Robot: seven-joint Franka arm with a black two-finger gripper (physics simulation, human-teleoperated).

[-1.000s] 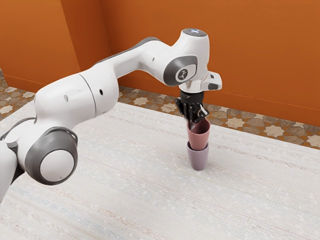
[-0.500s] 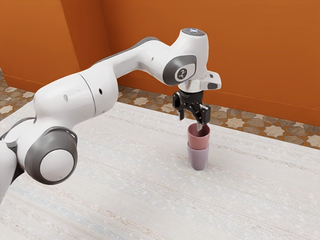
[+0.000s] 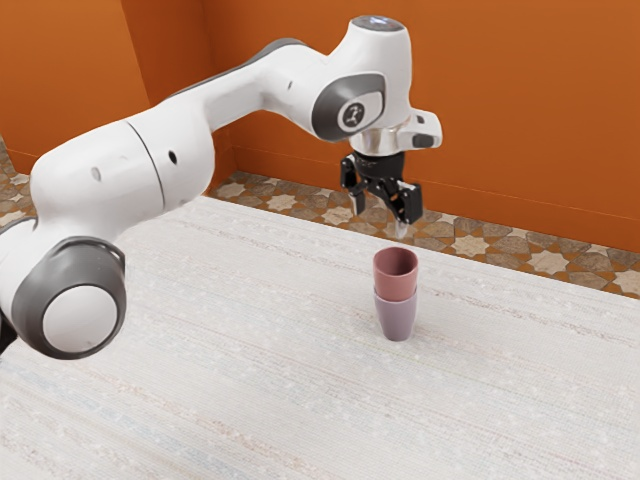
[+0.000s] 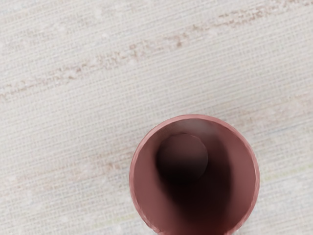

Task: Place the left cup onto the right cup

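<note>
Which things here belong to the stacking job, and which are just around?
Job: red cup, seated in the mauve cup; gripper, open above them.
Just around: table; orange wall; tiled floor.

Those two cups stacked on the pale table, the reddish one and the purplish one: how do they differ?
Colour: the dusty red cup is warmer in tone than the mauve cup. Position: the dusty red cup sits nested in the mauve cup, which stands on the table. Mouth: the dusty red cup's is open and empty, the mauve cup's is plugged by the red one. Both stand upright, tapered, without handles.
</note>
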